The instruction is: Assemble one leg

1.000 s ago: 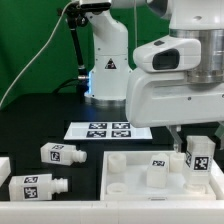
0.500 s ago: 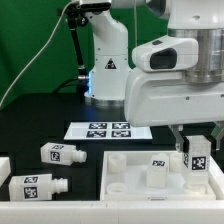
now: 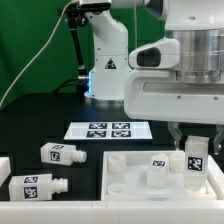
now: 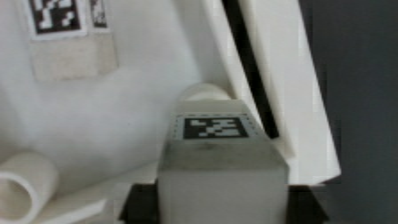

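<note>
- White plastic spare legs, two of them point(image 3: 60, 153) point(image 3: 40, 186), lie on their sides on the black bench, well off to the exterior view's left of the panel point(image 3: 125, 178).
- Behind the panel, the marker board point(image 3: 105, 130) lies flat on the bench.
- On the panel, near its middle, a third leg point(image 3: 160, 170) lies on its side with a tag facing up.
- Over the panel's corner at the exterior view's right, the claw point(image 3: 197, 148) is clamped on the leg point(image 3: 197, 160), which sits directly between the fingers rather than off to either side.
- That leg's long axis runs straight up and down, in line with the claw's approach, so I judge the coming move to be a twist that screws it into this corner.
- Whether its lower end already touches the panel cannot be told.
- From the wrist view the leg point(image 4: 217, 165) is a chunky white block with a black-and-white square tag on its face, dark fingers point(image 4: 143, 205) pressed to its sides.
</note>
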Controlling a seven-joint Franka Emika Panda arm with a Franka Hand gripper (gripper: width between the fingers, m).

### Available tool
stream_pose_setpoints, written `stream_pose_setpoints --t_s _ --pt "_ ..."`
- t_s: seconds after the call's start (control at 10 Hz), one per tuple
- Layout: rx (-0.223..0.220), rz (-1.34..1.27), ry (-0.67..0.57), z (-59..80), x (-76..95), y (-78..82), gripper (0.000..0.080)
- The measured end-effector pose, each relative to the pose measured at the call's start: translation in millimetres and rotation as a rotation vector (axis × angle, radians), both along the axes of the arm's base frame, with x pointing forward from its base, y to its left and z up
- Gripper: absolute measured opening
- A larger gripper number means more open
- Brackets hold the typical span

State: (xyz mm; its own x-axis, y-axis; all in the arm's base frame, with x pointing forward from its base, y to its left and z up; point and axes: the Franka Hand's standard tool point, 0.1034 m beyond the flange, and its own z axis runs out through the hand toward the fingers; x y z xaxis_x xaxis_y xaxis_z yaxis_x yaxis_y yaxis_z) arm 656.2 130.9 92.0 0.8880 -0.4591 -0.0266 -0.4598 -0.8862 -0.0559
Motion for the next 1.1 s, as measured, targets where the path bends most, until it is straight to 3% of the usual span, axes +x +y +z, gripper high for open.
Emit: stream_pose_setpoints --t_s 0.4,0.7,0.8,0.9,1.0,1.1 --pt "0.032 -0.523 0.039 -0.9 -1.5 4.7 0.0282" --pt "0.031 -0.585 0.049 -1.0 -1.9 4.9 0.0282" --pt "0.03 -0.543 0.046 -1.1 -1.8 4.5 0.0463" --pt "0.028 -0.481 0.041 -0.8 -1.6 4.0 0.0583" --pt "0.023 -0.344 0.022 -0.4 -0.1 2.7 0.0583" --pt "0.021 -0.3 0.019 -0.8 -0.2 2.6 0.0635"
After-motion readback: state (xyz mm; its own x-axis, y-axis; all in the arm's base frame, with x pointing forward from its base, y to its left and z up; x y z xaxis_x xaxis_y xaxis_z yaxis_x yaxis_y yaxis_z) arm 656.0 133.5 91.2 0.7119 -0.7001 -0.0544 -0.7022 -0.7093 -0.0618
